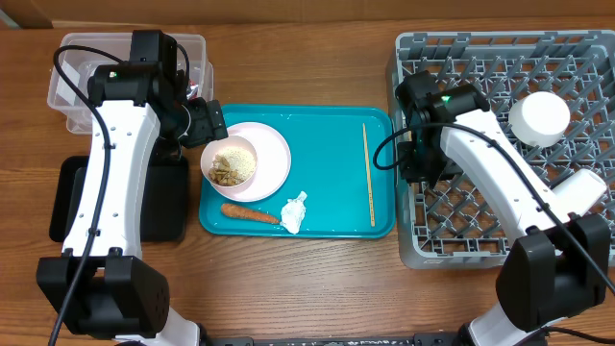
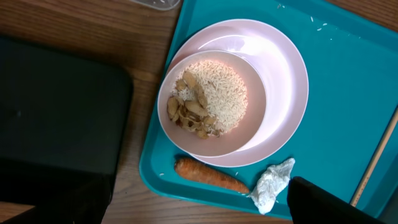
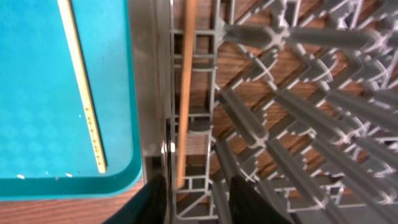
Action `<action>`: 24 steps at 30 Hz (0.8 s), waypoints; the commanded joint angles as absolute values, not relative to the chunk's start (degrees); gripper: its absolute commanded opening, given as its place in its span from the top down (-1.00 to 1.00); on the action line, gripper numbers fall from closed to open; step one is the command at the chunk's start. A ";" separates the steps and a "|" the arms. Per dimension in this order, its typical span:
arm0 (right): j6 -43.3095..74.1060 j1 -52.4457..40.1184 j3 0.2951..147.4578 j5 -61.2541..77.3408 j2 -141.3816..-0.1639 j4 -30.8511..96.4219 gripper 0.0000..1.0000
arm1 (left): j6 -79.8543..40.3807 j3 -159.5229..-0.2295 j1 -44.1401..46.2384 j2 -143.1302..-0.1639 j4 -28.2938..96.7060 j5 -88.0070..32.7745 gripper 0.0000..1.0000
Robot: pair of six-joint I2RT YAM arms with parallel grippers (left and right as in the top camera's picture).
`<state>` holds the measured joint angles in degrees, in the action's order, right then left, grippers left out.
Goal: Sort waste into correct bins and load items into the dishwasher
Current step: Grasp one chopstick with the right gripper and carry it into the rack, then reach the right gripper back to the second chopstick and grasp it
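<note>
A pale pink plate (image 1: 274, 154) on the teal tray holds a pink bowl (image 1: 213, 157) of rice scraps (image 1: 233, 165). An orange carrot (image 1: 249, 213) and a white tissue wad (image 1: 294, 211) lie at the tray's front. My left gripper (image 1: 207, 123) is open and empty just left of the bowl; its wrist view shows the bowl (image 2: 254, 132), carrot (image 2: 208, 175) and tissue (image 2: 272, 185). One chopstick (image 1: 368, 173) lies on the tray. My right gripper (image 3: 202, 199) is open over the grey dish rack (image 3: 280, 93), with the other chopstick (image 3: 185, 87) lying along the rack's left edge between its fingers.
The clear tub (image 1: 77, 58) stands at the back left, partly behind my left arm. The black tray (image 1: 72, 192) lies left of the teal tray (image 1: 327, 125). In the rack (image 1: 500, 58) are an upturned white bowl (image 1: 539, 117) and a white cup (image 1: 579, 187).
</note>
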<state>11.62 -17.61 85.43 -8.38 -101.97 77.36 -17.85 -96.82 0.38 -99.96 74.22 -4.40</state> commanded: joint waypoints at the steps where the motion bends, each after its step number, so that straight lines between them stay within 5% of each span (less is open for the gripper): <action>1: 11.53 -17.54 92.42 -8.99 -100.33 77.28 0.23 | -17.82 -97.65 0.78 -99.24 74.32 -4.05 -0.86; 24: 15.09 -24.91 94.67 -1.83 -116.95 70.06 -0.03 | -18.02 -97.65 0.78 -99.24 74.32 -4.08 -0.86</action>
